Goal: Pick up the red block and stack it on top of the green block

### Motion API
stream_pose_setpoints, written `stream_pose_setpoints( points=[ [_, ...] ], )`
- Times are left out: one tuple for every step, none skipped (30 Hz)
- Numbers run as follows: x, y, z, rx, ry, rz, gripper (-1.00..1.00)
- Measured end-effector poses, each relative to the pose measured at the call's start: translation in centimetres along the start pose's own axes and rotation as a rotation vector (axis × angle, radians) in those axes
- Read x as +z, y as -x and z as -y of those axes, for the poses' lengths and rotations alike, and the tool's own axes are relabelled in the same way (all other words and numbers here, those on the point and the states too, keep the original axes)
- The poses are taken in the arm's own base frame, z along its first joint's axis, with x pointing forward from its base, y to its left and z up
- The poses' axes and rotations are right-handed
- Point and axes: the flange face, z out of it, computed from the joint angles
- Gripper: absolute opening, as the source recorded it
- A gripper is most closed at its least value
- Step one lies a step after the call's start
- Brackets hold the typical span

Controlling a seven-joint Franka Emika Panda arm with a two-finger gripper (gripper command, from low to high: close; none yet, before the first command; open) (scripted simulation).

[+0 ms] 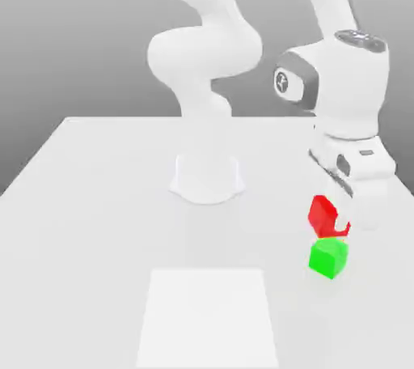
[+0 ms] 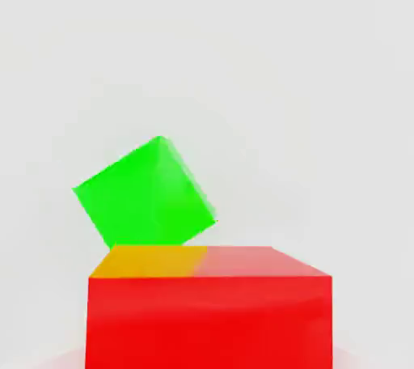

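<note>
In the exterior view the red block (image 1: 326, 214) hangs above the table at the exterior view's right, and my gripper (image 1: 335, 218) is shut on it. Just below it the green block (image 1: 327, 257) rests on the white table (image 1: 97, 197), turned at an angle. The red block sits a little above and behind the green one, and I cannot tell whether they touch. The hand view has the red block (image 2: 209, 315) close up, with the green block (image 2: 145, 192) lying beyond it on the table.
The arm's round base (image 1: 207, 175) stands at the middle of the table. A pale square patch (image 1: 208, 315) lies flat near the front edge. The table's right edge runs well away from the blocks.
</note>
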Motion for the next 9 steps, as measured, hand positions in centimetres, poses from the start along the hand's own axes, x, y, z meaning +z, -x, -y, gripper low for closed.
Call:
stream_pose_setpoints(
  points=[
    [0.7, -0.1, 0.3, -0.022, 0.000, 0.000, -1.00],
    [1.5, -0.2, 0.5, -0.033, 0.000, 0.000, -1.00],
    [2.3, -0.3, 0.5, -0.039, 0.000, 0.000, -1.00],
    [3.2, -0.2, 0.6, -0.041, 0.000, -0.001, -1.00],
    [4.2, -0.2, 0.6, -0.043, 0.001, 0.000, -1.00],
    [5.1, -0.2, 0.7, -0.043, 0.001, 0.000, -1.00],
    [5.7, -0.1, 0.6, -0.042, 0.002, 0.001, 1.00],
    [5.7, -0.1, 0.6, -0.042, 0.002, 0.001, 1.00],
    [5.7, -0.1, 0.6, -0.042, 0.002, 0.001, 1.00]
  ],
)
